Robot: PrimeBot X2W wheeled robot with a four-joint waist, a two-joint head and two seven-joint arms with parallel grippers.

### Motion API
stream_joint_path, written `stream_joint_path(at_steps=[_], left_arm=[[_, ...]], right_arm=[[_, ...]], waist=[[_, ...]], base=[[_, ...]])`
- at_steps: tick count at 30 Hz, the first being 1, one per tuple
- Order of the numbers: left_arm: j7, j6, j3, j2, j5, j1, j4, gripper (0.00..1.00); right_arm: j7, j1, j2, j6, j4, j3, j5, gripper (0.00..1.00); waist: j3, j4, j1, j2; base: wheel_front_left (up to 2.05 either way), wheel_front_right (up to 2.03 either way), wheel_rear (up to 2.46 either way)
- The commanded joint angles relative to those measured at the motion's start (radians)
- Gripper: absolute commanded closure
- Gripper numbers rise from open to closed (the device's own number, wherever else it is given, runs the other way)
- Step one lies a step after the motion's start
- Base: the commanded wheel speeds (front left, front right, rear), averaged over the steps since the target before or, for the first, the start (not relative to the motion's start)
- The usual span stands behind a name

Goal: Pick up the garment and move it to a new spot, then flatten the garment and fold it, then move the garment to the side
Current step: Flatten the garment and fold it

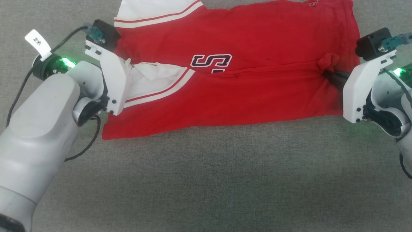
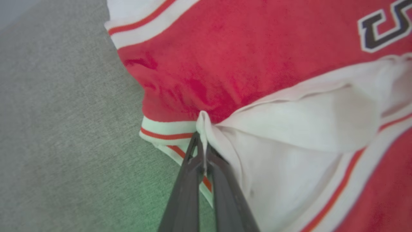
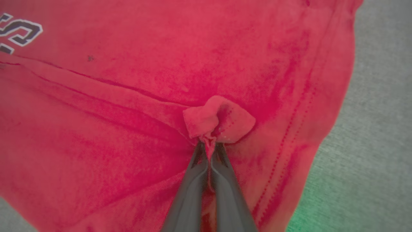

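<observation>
Head view gave you the full layout. One garment (image 1: 244,93) lay flat on the grey cloth surface (image 1: 206,180), with one layer folded up so its edge covered the bottom of the lettering (image 1: 210,62). The wrist views didn't show that, but they showed you the grips.

Left wrist view: the left gripper (image 2: 201,141), out to the lettering's left, had its fingers pressed together on a nub of white sleeve (image 2: 305,129) cloth, just beside the striped trim (image 2: 167,132).

Right wrist view: the right gripper (image 3: 210,146), out to the lettering's right, was pinching a small wad of red cloth near the stitched hem line.

Count:
- one garment
- two grippers, both clamped on it
- two white sleeves in head view
- one block of lettering
</observation>
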Motion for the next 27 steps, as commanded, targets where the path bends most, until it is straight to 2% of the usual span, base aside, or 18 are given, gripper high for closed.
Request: stream_joint_path(at_steps=[1,3,4,5,6,14,20,23,27], left_arm=[[0.014,-0.008,-0.012,-0.012,-0.011,0.007,0.038,0.98],[0.014,-0.013,-0.012,-0.024,-0.023,-0.005,0.069,0.73],[0.011,-0.016,-0.011,-0.029,-0.030,-0.012,0.077,0.56],[0.004,-0.019,-0.007,-0.032,-0.037,-0.020,0.084,0.01],[0.001,-0.020,0.000,-0.034,-0.046,-0.029,0.093,0.00],[0.016,-0.012,0.024,-0.030,-0.085,-0.047,0.079,0.00],[0.068,0.033,0.036,-0.010,-0.119,0.003,-0.004,0.00],[0.087,0.053,0.038,0.003,-0.126,0.026,-0.049,0.00],[0.125,0.105,0.033,0.034,-0.136,0.090,-0.159,0.00]], right_arm=[[0.015,0.008,0.017,-0.002,0.035,0.026,0.006,1.00],[0.020,-0.004,0.020,-0.002,0.055,0.037,0.015,0.99],[0.022,-0.010,0.020,-0.002,0.066,0.041,0.020,0.75],[0.025,-0.015,0.019,-0.002,0.073,0.045,0.024,0.40],[0.032,-0.019,0.019,-0.002,0.074,0.053,0.032,0.00],[-0.002,-0.020,-0.016,-0.002,0.035,0.026,0.064,0.00],[-0.080,0.030,-0.048,-0.002,-0.016,-0.064,0.048,0.00],[-0.115,0.053,-0.049,-0.001,-0.042,-0.102,0.031,0.00],[-0.207,0.102,-0.032,-0.001,-0.094,-0.198,-0.031,0.00]], waist=[[0.000,-0.002,0.0000,0.0000],[-0.002,-0.002,0.0000,0.0000],[-0.005,-0.002,0.0000,0.0000],[-0.009,-0.002,0.0000,0.0000],[-0.014,-0.001,0.0000,0.0000],[-0.073,0.021,0.0000,0.0000],[-0.115,0.041,0.0000,0.0000],[-0.126,0.044,0.0000,0.0000],[-0.137,0.039,0.0000,0.0000]], base=[[0.00,0.00,0.00],[0.00,0.00,0.00],[0.00,0.00,0.00],[0.00,0.00,0.00],[0.00,0.00,0.00],[0.00,0.00,0.00],[0.00,0.00,0.00],[0.00,0.00,0.00],[0.00,0.00,0.00]])
